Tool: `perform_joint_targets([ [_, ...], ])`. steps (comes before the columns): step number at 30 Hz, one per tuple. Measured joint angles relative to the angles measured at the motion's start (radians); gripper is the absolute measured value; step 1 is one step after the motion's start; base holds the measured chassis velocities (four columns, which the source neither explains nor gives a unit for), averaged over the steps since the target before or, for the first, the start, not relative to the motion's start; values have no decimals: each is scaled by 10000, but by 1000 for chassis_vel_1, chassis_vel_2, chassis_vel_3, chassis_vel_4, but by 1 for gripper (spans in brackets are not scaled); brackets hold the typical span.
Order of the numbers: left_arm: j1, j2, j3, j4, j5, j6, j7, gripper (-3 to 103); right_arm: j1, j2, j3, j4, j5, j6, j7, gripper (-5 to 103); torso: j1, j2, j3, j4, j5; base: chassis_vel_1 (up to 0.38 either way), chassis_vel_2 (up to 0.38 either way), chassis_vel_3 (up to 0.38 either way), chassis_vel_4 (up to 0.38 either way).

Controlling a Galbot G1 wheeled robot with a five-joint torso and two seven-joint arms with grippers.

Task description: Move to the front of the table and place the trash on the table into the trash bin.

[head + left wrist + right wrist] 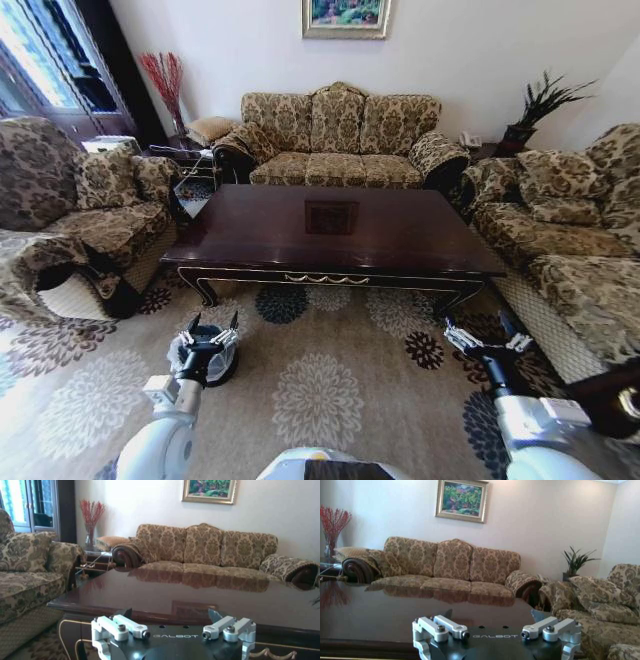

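Living room with patterned gold-brown sofas on three sides of a large dark wooden table (335,235), seen from the robot's head looking down. Its glossy tabletop reflects the framed painting (346,17) that hangs on the wall at 12 o'clock. A gilt scroll runs along the near apron, and curved dark legs stand on a floral carpet (320,390).

At 7 o'clock, on the carpet just in front of the table's near left corner, sits the trash bin (222,368), a small round black bin with a white liner. The left gripper (213,331) hangs directly over it, partly covering it, fingers spread apart and holding nothing. The left wrist view shows those spread fingers (131,625) level with the table edge, facing the three-seat sofa (205,551).

At 5 o'clock the right gripper (488,338) hovers above the carpet near the table's near right corner, fingers likewise spread and empty. A vase of red stems (165,80) stands at 11 o'clock, and a potted plant (535,105) at 1 o'clock.
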Motion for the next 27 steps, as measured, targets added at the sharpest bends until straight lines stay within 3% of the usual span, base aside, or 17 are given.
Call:
perform_joint_targets([
  [27,0,0,0,1,0,0,0,100,0,0,0,0,0,0,0,100,0,0,0,0,0,0,0,0,0],
])
